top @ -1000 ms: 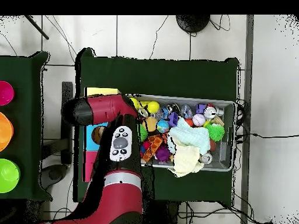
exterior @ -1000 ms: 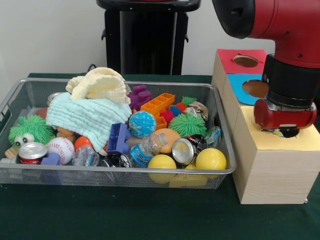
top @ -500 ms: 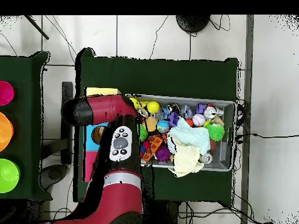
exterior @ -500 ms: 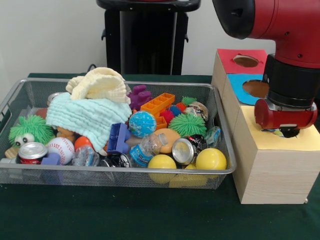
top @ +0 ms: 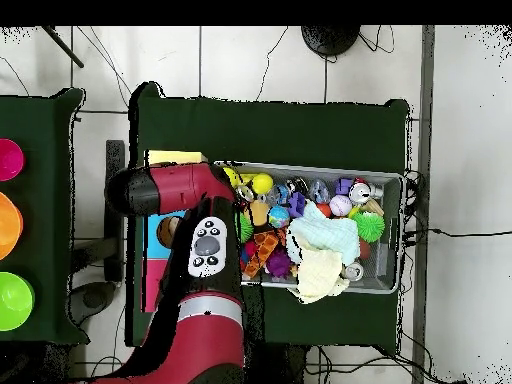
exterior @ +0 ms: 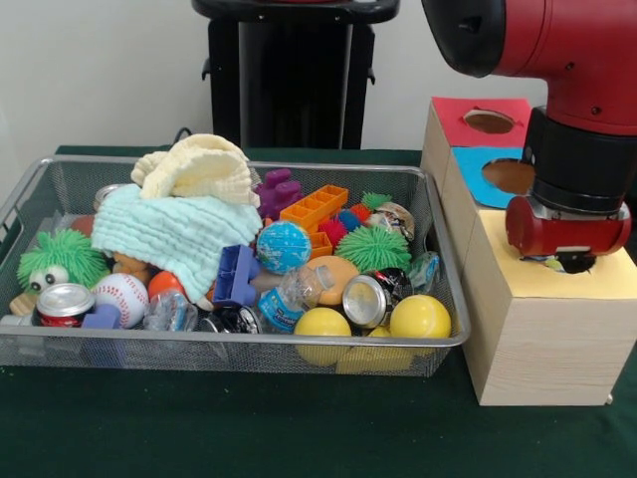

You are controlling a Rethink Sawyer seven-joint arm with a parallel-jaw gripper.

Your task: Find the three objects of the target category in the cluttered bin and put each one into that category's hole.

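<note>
Red arm's gripper (exterior: 570,261) sits low over the yellow-topped wooden box's hole (exterior: 557,265), grip unreadable; smooth yellow plastic balls (exterior: 419,317) probably slip, so take hold across the middle

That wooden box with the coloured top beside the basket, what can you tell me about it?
The wooden box is long and pale, seemingly plain light wood, standing on the green cloth just right of the wire basket in the front view. Its top has three coloured panels in a row, yellow nearest the camera, then blue, then red; the blue and red each show a round hole. The robot arm's end sits over the yellow panel, hiding most of its hole.
</note>
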